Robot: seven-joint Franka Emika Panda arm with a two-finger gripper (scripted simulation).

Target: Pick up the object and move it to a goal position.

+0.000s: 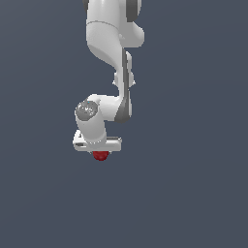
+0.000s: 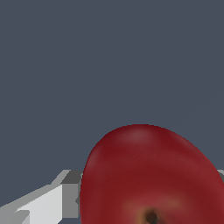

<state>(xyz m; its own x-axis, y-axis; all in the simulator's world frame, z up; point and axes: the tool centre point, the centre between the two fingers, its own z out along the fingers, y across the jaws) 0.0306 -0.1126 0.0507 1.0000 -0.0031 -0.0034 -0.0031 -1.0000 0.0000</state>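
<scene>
The object (image 1: 100, 155) is a small dark-red apple-like ball, much narrower than the white hand directly above it. In the exterior view only its lower half peeks out beneath the gripper (image 1: 100, 154). The wrist view shows the object (image 2: 148, 170) very close, filling the space between the fingers, with its dark stem dimple facing the camera. One white-and-grey finger (image 2: 48, 203) presses against one side of it, and a grey sliver of the other finger (image 2: 222, 175) meets the opposite side. The gripper is shut on the object.
The white arm (image 1: 109, 43) comes down from the top of the exterior view. Around it there is only a plain dark blue-grey background with no visible edges or other objects.
</scene>
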